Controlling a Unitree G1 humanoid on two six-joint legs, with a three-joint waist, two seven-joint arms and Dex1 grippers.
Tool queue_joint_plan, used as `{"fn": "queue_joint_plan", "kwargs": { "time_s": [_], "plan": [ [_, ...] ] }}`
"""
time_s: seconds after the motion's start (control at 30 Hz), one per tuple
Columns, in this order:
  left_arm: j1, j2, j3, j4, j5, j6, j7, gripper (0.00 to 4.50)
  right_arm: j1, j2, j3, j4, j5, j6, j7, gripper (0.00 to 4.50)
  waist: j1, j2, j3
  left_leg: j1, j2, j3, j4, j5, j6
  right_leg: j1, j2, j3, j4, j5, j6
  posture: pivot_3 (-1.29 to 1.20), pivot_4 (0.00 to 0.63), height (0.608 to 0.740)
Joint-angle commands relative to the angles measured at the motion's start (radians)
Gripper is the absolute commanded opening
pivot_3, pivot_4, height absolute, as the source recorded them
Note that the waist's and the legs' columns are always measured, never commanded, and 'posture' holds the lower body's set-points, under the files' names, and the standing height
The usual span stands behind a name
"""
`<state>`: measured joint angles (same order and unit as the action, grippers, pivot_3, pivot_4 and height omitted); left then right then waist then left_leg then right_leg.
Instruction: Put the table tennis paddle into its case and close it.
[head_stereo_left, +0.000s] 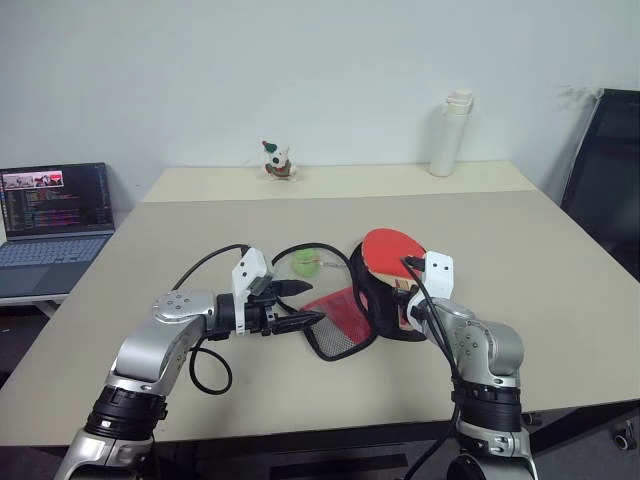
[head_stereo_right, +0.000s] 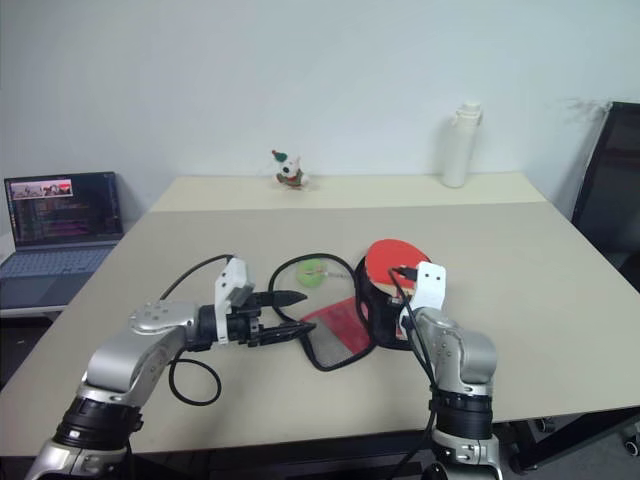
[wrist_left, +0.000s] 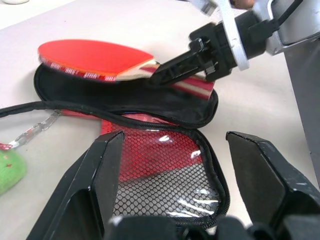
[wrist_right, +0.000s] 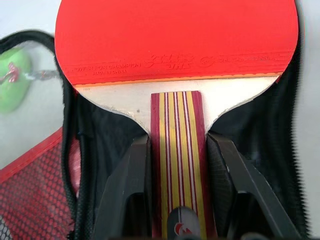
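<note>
The table tennis paddle (wrist_right: 177, 45) is held by its striped wooden handle in the right pincer (wrist_right: 177, 200), whose two black fingers are closed against either side of the handle. The red rubber face is turned upward and the blade is held over the black inner half of the case (wrist_left: 165, 150), with the handle end nearest the robot. Whether the blade rests on the fabric or hangs just above it cannot be told.

The case is lying unzipped and spread open on the beige surface (head_stereo_left: 520, 260). Its black half is under the paddle, and its flap of red fabric with black mesh is folded out toward the robot's left.

The left pincer (head_stereo_left: 300, 305) is held with its fingers well apart and nothing is gripped between them. In the head views one finger is seen above the flap and the other reaching to the flap's edge; actual contact cannot be confirmed. In the left wrist view the mesh flap is seen between the two spread fingers.

A small green object (head_stereo_left: 305, 262) on a chain is lying on the surface just beyond the flap. Further back, a small figurine (head_stereo_left: 278, 160) and a white bottle (head_stereo_left: 450, 135) are seen standing, and an open laptop (head_stereo_left: 55, 215) is seen at the left.
</note>
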<state>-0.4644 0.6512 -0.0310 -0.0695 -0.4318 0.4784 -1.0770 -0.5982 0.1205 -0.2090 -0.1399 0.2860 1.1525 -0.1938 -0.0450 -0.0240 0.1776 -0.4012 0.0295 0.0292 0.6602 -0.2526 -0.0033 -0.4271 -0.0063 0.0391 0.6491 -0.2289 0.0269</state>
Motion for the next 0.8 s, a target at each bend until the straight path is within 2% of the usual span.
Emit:
{"fn": "queue_joint_plan", "kwargs": {
  "time_s": [0.03, 0.6, 0.67, 0.7, 0.8],
  "plan": [
    [-0.004, 0.009, 0.024, -0.036, -0.015, 0.0, 0.006, 3.56, -0.012, -0.007, 0.022, -0.012, -0.01, -0.053, 0.018, 1.13, -0.002, 0.0, 0.0, 0.0, 0.0, 0.0, 0.0, 0.0, 0.0, 0.0, 0.0, 0.0, 0.0, 0.0, 0.0, 0.0, 0.15, 0.74],
    [0.002, 0.006, 0.029, -0.04, -0.019, 0.007, 0.01, 3.56, 0.012, -0.015, 0.041, 0.021, -0.063, -0.082, 0.018, 1.13, -0.003, 0.0, 0.0, 0.0, 0.0, 0.0, 0.0, 0.0, 0.0, 0.0, 0.0, 0.0, 0.0, 0.0, 0.0, 0.0, 0.15, 0.74],
    [0.007, 0.006, 0.032, -0.043, -0.019, 0.007, 0.015, 3.56, 0.016, -0.011, 0.048, 0.01, -0.065, -0.086, 0.023, 1.84, -0.003, 0.0, 0.0, 0.0, 0.0, 0.0, 0.0, 0.0, 0.0, 0.0, 0.0, 0.0, 0.0, 0.0, 0.0, 0.0, 0.15, 0.74],
    [0.01, 0.007, 0.034, -0.044, -0.02, 0.008, 0.018, 3.56, 0.017, -0.011, 0.055, 0.002, -0.066, -0.085, 0.026, 1.99, -0.003, 0.0, 0.0, 0.0, 0.0, 0.0, 0.0, 0.0, 0.0, 0.0, 0.0, 0.0, 0.0, 0.0, 0.0, 0.0, 0.15, 0.74],
    [0.024, 0.011, 0.042, -0.049, -0.02, 0.006, 0.026, 3.56, 0.022, -0.023, 0.092, -0.035, -0.073, -0.084, 0.043, 2.98, -0.004, 0.0, 0.0, 0.0, 0.0, 0.0, 0.0, 0.0, 0.0, 0.0, 0.0, 0.0, 0.0, 0.0, 0.0, 0.0, 0.15, 0.74]
  ]
}}
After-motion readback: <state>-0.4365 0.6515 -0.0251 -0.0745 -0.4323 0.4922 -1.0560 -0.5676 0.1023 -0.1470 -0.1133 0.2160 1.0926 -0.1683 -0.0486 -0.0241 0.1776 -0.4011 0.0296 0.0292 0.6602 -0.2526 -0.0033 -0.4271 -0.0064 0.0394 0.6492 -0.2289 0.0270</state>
